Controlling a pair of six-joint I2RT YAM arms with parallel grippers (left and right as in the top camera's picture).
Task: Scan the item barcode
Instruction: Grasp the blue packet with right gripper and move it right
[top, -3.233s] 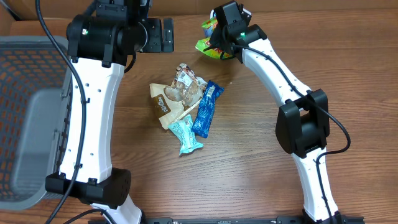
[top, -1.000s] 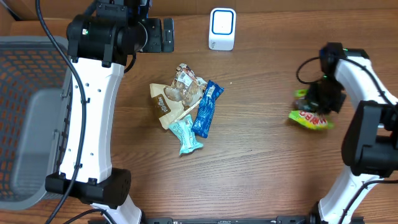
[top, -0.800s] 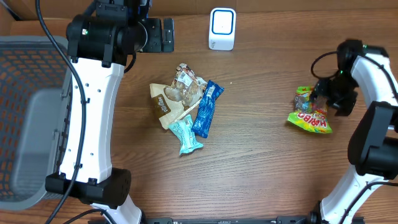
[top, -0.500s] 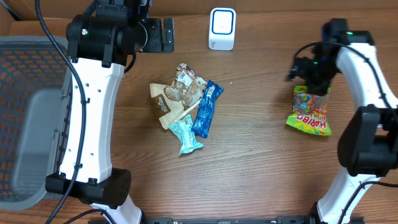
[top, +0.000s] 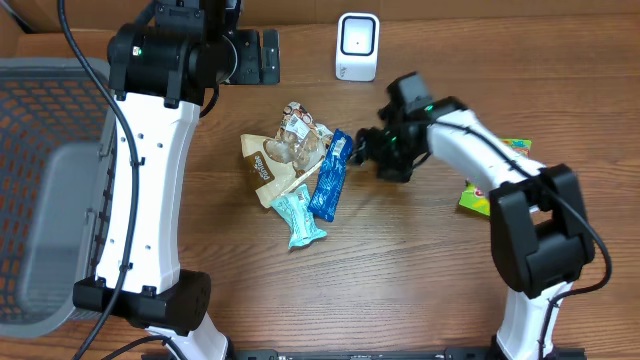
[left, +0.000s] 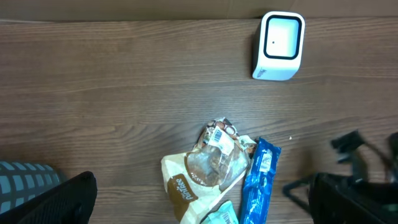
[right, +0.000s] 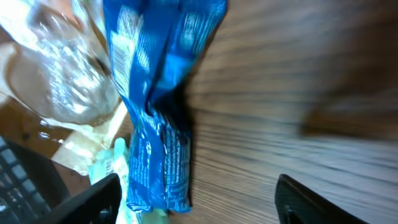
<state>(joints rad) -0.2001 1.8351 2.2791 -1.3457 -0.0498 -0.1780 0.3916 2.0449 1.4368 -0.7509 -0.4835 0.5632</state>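
While my right gripper (top: 368, 148) hovers just beside the glossy blue plastic snack-bar wrapper (top: 333, 176), its jaws stand wide and hold nothing. My left gripper (top: 250, 55) is likewise spread wide, empty.

The candy bag (top: 474, 198) at three o'clock hides mostly behind the right arm (top: 470, 150); the basket (top: 40, 110) runs off at nine.

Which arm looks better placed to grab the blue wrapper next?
The right. Its open gripper hovers right beside the blue wrapper, which lies left of centre in its wrist camera's view. The left gripper, also open, sits near the far edge of the table, well away from that wrapper.
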